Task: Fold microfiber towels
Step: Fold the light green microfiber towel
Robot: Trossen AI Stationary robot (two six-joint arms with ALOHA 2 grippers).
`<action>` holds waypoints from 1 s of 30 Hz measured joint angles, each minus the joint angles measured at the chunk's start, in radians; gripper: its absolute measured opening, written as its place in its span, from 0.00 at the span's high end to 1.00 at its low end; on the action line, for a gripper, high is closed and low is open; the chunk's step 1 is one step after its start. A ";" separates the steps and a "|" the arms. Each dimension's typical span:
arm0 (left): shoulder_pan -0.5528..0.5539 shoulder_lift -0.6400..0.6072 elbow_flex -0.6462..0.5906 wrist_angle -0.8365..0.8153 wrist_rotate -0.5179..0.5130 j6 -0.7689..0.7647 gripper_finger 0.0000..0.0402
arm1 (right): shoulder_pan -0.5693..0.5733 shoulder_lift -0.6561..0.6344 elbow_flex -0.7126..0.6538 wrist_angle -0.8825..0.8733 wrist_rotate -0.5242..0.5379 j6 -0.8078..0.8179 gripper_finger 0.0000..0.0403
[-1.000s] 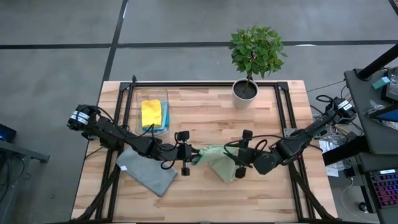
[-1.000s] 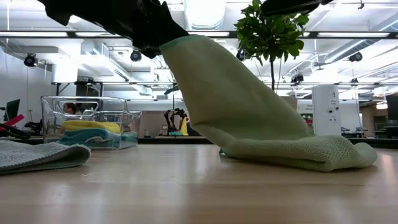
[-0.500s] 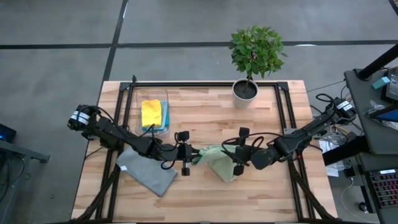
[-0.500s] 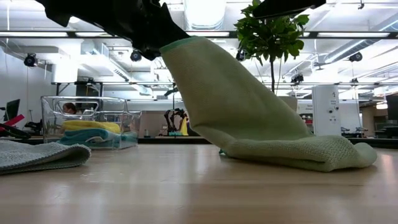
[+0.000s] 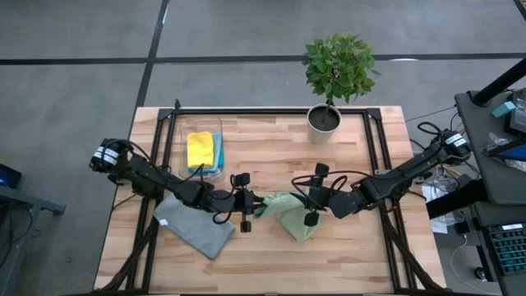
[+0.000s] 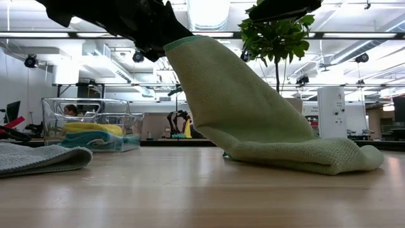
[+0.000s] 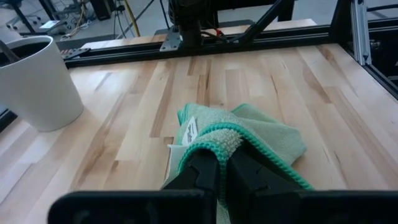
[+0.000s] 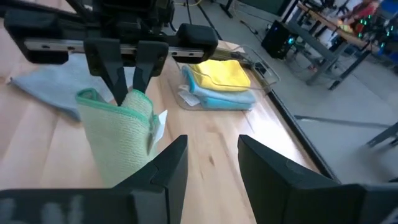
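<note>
A light green microfiber towel point(image 5: 288, 217) with a teal hem and a white tag lies bunched at mid-table. One part is raised point(image 6: 190, 47) and its lower end rests on the wood point(image 6: 304, 155). My left gripper point(image 5: 258, 205) is shut on that raised part, reaching in from the table's left. Just right of the towel and above it, my right gripper point(image 8: 208, 168) hovers open, pointing left, with nothing between its fingers. A grey towel point(image 5: 195, 228) lies flat near the front left. My left gripper pinches the green towel's teal-hemmed edge point(image 7: 222, 144), bent over in a loop, between its two fingers point(image 7: 202, 171). The fingers come nearly level from the table's left. The held part is lifted clear, and the cloth slopes down from it, its far end on the table.
A clear bin point(image 5: 220, 141) at the back left holds folded yellow point(image 5: 200, 148) and light blue towels. A white pot point(image 5: 324, 120) with a small plant stands at the back middle. A black frame runs along the table's edges. Bare wood lies along the front, right of the grey towel.
My right gripper has edged a little toward the table's left, closer over the green towel, still open. My left gripper keeps its hold, and the towel stays as it was.
</note>
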 joint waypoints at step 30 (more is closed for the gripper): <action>0.000 0.000 -0.001 -0.001 0.000 0.000 1.00 | -0.013 0.001 0.000 0.020 -0.183 -0.009 0.88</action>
